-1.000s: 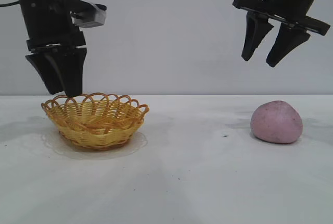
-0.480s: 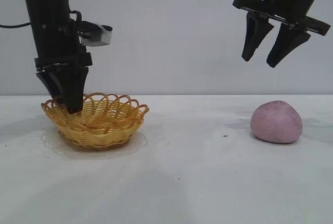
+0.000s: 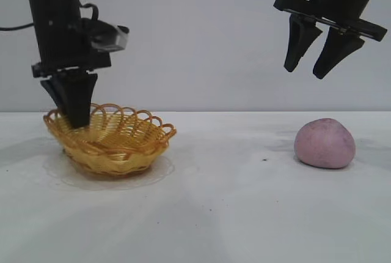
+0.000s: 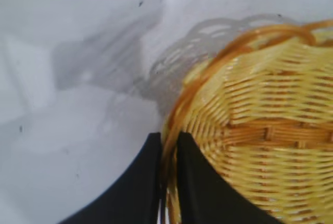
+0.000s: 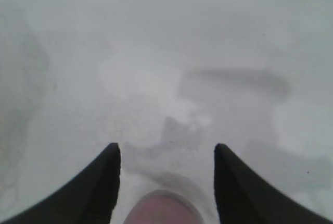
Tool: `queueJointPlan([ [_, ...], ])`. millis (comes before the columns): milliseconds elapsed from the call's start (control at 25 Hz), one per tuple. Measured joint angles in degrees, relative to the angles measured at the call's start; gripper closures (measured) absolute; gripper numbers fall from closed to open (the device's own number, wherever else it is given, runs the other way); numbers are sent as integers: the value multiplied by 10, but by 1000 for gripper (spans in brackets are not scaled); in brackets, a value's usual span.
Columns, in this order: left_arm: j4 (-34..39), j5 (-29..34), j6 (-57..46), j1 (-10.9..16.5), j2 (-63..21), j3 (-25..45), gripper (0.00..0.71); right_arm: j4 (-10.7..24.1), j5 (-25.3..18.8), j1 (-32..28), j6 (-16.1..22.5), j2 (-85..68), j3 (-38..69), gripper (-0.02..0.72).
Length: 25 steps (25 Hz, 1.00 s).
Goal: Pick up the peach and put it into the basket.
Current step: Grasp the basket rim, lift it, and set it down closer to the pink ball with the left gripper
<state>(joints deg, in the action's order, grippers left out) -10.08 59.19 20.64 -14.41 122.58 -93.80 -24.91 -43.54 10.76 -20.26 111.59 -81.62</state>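
My left hand (image 3: 74, 113) reaches down at the left end of the basket (image 3: 113, 147), its two dark fingers pressed together on the looped wicker rim, one finger inside and one outside (my left wrist camera shows the orange rim strand (image 4: 174, 125) running up between them). The basket sits on the white surface (image 3: 214, 214), slightly tilted, with its left edge raised a little where I pinch it. The peach (image 3: 324, 143), pale pink-purple and rounded, rests on the surface well apart from the basket, off to the right. My right hand (image 3: 316, 70) hangs in the air above the peach, fingers spread and holding nothing; from its wrist camera the top of the peach (image 5: 161, 209) shows between the two fingertips, far below them.
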Motion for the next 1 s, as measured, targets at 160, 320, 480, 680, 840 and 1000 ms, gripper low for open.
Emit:
queueJointPlan([
  [160, -54, 22, -67, 24, -41, 0, 710, 1, 0, 0, 0, 0, 0, 333],
  [320, -96, 38, -125, 29, -71, 0, 710, 1, 0, 0, 0, 0, 0, 333],
  [480, -132, 58, -157, 29, -83, 0, 710, 1, 0, 0, 0, 0, 0, 333],
  [680, -160, 65, -202, 22, -96, 1, 710, 1, 3, 0, 0, 0, 0, 333],
  [840, -159, 60, -240, -4, -95, 1, 710, -1, 7, 0, 0, 0, 0, 333],
  [1000, -134, 22, -294, -49, -95, 8, 710, -2, 8, 0, 0, 0, 0, 333],
])
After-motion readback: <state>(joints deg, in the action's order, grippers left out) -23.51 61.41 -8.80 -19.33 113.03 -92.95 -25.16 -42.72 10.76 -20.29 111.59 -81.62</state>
